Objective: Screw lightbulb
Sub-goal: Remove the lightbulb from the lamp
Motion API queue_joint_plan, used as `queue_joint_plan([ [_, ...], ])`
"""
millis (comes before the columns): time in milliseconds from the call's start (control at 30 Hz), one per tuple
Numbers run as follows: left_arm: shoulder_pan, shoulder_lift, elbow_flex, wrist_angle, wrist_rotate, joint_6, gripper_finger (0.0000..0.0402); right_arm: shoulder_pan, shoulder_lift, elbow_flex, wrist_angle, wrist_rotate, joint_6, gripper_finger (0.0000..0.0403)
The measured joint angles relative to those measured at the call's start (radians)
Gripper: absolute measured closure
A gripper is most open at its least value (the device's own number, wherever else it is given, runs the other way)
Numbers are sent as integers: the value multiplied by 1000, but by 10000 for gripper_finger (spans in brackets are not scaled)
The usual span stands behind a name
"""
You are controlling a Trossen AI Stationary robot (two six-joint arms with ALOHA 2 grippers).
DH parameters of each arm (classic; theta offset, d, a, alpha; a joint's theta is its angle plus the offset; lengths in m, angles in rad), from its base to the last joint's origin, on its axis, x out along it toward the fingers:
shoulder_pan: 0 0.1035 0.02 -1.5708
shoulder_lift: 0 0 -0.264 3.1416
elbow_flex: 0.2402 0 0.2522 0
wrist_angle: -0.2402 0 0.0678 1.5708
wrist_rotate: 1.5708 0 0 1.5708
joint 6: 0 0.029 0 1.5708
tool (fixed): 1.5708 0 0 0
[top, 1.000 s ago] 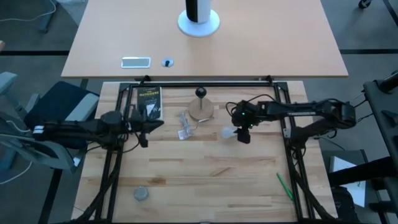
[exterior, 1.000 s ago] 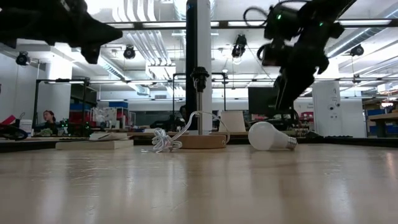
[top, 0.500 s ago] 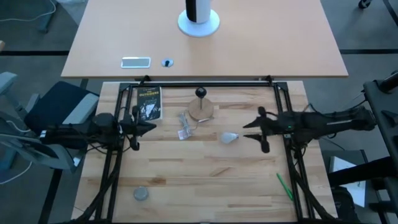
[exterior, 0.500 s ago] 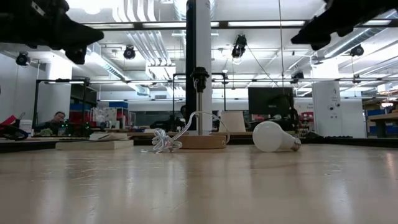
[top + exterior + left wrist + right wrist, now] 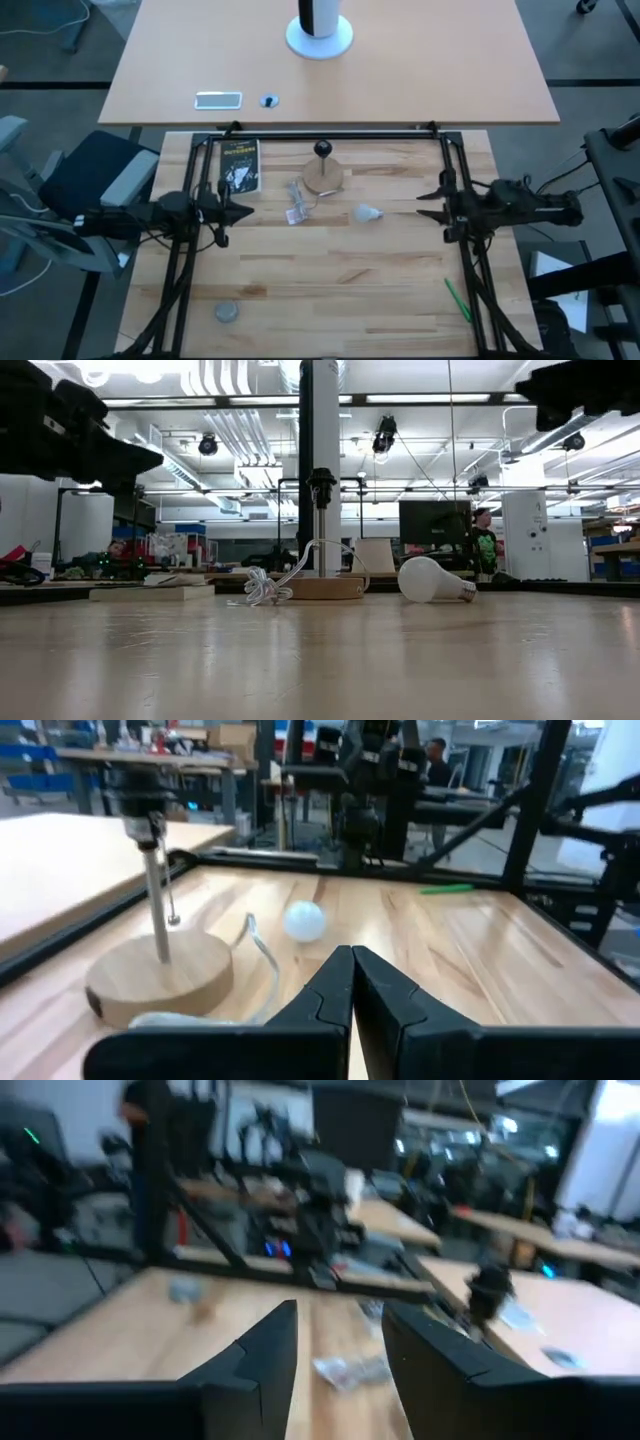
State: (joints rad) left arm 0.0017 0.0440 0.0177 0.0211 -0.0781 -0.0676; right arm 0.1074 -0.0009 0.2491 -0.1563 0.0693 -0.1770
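Note:
The white lightbulb lies on its side on the wooden table, its silvery base toward the table's right edge; it also shows in the left wrist view. A round wooden lamp base with a black socket on a thin post stands farther back, its white cord coiled beside it. My left gripper is shut and level, left of the cord, holding nothing. My right gripper is level at the right frame rail, well right of the bulb; its fingers stand apart with nothing between.
A dark book lies at the far left of the table. A grey disc sits near the front left, a green pen near the front right. Black frame rails border the table. A person stands in the room behind.
My right gripper has drawn away from the lightbulb toward the table's right edge and swung from pointing down to level. The bulb has stayed lying on the table, rocking slightly. My left gripper has sunk a little and backed toward the left edge, still shut.

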Motion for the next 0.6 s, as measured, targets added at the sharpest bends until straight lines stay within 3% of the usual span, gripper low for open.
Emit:
queue_joint_plan([
  [167,-1,82,7,31,11,-33,401,0,40,-11,-12,-65,-30,271],
  [433,0,181,4,32,11,-38,401,-1,55,-66,12,-69,-99,293],
  [500,0,205,5,28,11,-38,401,-1,61,-70,1,-69,-28,299],
  [600,0,239,4,41,11,-38,401,-1,66,-69,0,-69,211,308],
])
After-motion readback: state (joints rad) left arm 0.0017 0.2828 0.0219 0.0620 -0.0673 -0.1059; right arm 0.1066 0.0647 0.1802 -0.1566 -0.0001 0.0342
